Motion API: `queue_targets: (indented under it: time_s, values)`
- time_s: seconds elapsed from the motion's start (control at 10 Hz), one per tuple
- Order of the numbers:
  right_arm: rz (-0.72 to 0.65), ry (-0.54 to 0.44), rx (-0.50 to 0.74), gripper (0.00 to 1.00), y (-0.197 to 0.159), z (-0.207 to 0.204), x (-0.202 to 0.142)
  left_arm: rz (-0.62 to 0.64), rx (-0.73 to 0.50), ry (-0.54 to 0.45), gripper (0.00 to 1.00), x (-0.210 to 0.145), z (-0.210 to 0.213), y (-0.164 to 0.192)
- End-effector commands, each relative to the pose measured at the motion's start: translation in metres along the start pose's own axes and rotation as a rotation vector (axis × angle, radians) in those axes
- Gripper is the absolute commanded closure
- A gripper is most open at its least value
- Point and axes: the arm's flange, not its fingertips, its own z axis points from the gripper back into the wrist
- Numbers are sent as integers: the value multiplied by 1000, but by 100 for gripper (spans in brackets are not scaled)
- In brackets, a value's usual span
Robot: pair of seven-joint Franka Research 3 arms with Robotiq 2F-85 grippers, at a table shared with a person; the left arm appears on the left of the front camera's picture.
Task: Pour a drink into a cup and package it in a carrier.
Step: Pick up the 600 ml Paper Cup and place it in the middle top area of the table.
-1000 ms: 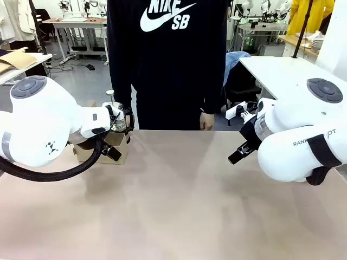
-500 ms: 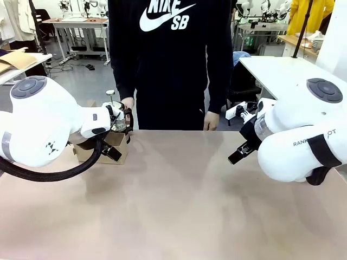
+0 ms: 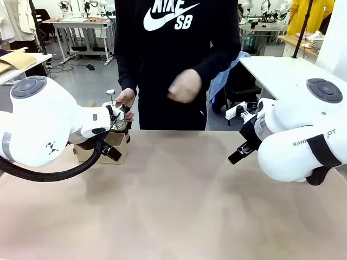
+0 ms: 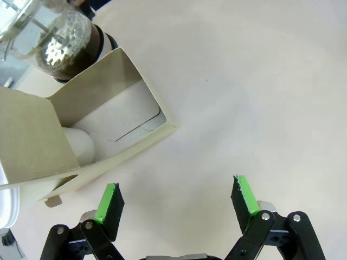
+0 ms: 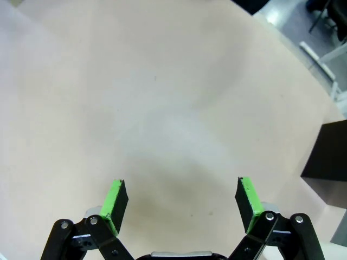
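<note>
The brown cardboard carrier (image 3: 104,147) stands at the table's far left, partly behind my left arm. In the left wrist view the carrier (image 4: 116,105) is an open box with a white rounded shape (image 4: 82,142) inside, likely the cup. The glass jar with the dark drink (image 4: 66,42) stands just beyond it. From the front the jar (image 3: 116,122) is at the carrier's far side, with a person's hand (image 3: 126,99) at its top. My left gripper (image 4: 176,194) hangs open over bare table beside the carrier. My right gripper (image 5: 180,194) is open above bare table.
The person stands at the far edge, the other hand (image 3: 184,85) raised at chest height. The pale table (image 3: 179,200) has free room across its middle and front. A white table (image 3: 282,67) stands behind at the right.
The person's free hand has risen from the side to chest height. The hand at the jar has shifted up toward its top. Neither arm has moved.
</note>
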Motion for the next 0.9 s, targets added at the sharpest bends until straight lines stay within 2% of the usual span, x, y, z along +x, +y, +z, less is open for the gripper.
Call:
queue_targets:
  time_s: [0.0, 0.3, 0.5, 0.7, 0.8]
  values:
    - [-1, -1, 6, 0, -9, 13, 18, 1, 0, 0, 0, 0, 0, 0]
    - [21, 1, 54, 0, -54, 65, 69, 1, 0, 0, 0, 0, 0, 0]
    - [79, -45, 168, 0, -114, 121, 93, 1, 0, 0, 0, 0, 0, 0]
    - [138, -143, 274, 0, -179, 159, 76, 1, 0, 0, 0, 0, 0, 0]
    - [178, -214, 363, 0, -211, 174, 57, 1, 0, 0, 0, 0, 0, 0]
